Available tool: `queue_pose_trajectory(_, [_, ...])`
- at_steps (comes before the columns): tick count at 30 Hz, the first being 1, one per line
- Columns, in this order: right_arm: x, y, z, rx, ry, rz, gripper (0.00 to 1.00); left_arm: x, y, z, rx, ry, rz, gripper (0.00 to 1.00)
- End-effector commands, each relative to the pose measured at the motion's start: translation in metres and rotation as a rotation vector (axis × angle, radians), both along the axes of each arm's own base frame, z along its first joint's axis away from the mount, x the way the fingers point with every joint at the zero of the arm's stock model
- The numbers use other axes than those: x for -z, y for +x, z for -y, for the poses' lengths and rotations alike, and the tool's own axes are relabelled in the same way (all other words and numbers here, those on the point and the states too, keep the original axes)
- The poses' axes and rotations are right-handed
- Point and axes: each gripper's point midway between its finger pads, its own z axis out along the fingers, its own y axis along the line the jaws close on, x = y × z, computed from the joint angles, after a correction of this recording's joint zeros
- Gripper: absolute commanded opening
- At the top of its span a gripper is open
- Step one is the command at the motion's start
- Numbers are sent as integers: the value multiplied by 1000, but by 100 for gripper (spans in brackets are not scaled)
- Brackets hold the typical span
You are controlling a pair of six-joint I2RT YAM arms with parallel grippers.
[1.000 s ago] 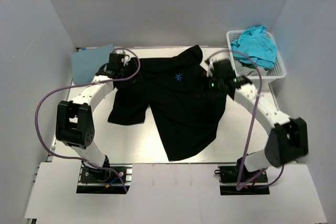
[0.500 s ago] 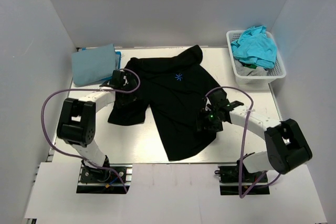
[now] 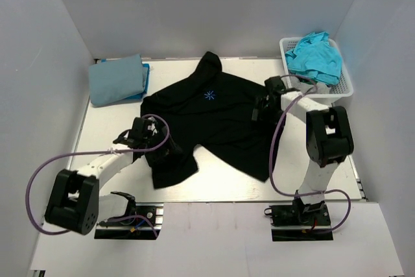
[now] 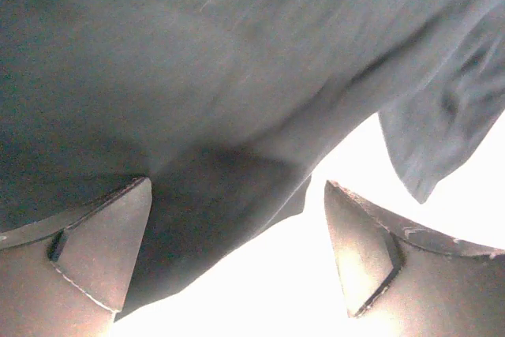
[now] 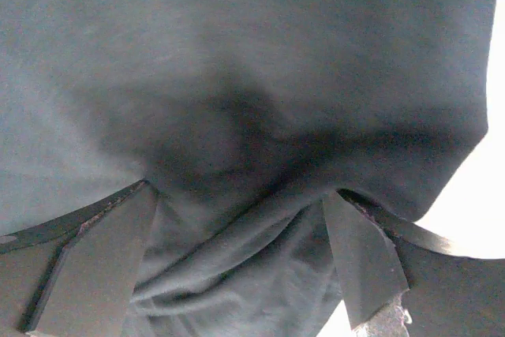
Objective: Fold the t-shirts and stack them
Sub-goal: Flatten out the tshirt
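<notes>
The white bench (image 3: 104, 128) sits between plain grey walls. The black shirt (image 3: 217, 118) lies spread out in the middle of it, a bit crumpled. The left gripper (image 3: 167, 151) is low at the shirt's near left corner, jaws apart over the cloth edge. The right gripper (image 3: 259, 109) is low on the shirt's right side, jaws apart too, with bunched cloth between them. A folded light blue shirt (image 3: 117, 79) lies far left. A turquoise shirt (image 3: 316, 56) is heaped in the basket (image 3: 345, 89), far right.
</notes>
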Motion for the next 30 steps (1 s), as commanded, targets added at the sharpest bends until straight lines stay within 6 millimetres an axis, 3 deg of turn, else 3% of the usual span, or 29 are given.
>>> queue_pose_trajectory(1, [-33,58,21,37,-67,130,90,-15,-37,10,37,-51,-87,100])
queue_pose_trajectory(2, [-29,67,19,12,-69,129,90,-30,-30,9,37,-39,-52,100])
queue_pose_trajectory(4, [-60,99,14,8,-63,203,90,-63,-10,8,46,-7,55,100])
queue_pose_trajectory(5, [-65,105,14,-6,-69,210,90,-69,-12,5,46,16,41,100])
queue_pose_trajectory(6, [-84,112,12,-3,-66,234,90,-77,-9,1,29,40,48,100])
queue_pose_trajectory(7, [-92,112,9,-24,-57,250,90,-92,-3,-1,25,55,75,100])
queue_pose_trajectory(9, [-106,104,3,-34,-16,281,90,-86,-14,-12,-3,107,13,100])
queue_pose_trajectory(11, [-115,84,4,-20,23,288,90,-80,-27,-18,-14,123,-28,100])
queue_pose_trajectory(12, [-101,67,7,-10,27,251,90,-75,-33,-20,-13,132,-54,100])
queue_pose_trajectory(13, [-117,51,9,-2,46,298,90,-64,-44,-21,-4,135,-101,100])
queue_pose_trajectory(14, [-102,33,14,31,50,258,90,-59,-55,-15,28,112,-138,100])
queue_pose_trajectory(15, [-103,23,14,36,63,254,90,-54,-64,-14,30,99,-169,100])
queue_pose_trajectory(16, [-122,10,18,50,82,295,90,-36,-83,-14,55,95,-237,100])
queue_pose_trajectory(17, [-98,-13,23,80,75,220,90,-32,-93,-11,77,83,-254,100])
queue_pose_trajectory(19, [-109,-38,26,104,100,223,90,-21,-114,-11,97,67,-303,99])
queue_pose_trajectory(20, [-87,-60,30,123,93,155,90,-19,-121,-11,114,73,-313,97])
queue_pose_trajectory(23, [-82,-92,35,147,113,115,90,-12,-135,-11,137,84,-342,95])
queue_pose_trajectory(26, [-83,-108,37,168,127,108,90,3,-149,-4,173,81,-404,91])
queue_pose_trajectory(30, [-71,-130,36,198,158,54,90,14,-151,-2,191,127,-407,86])
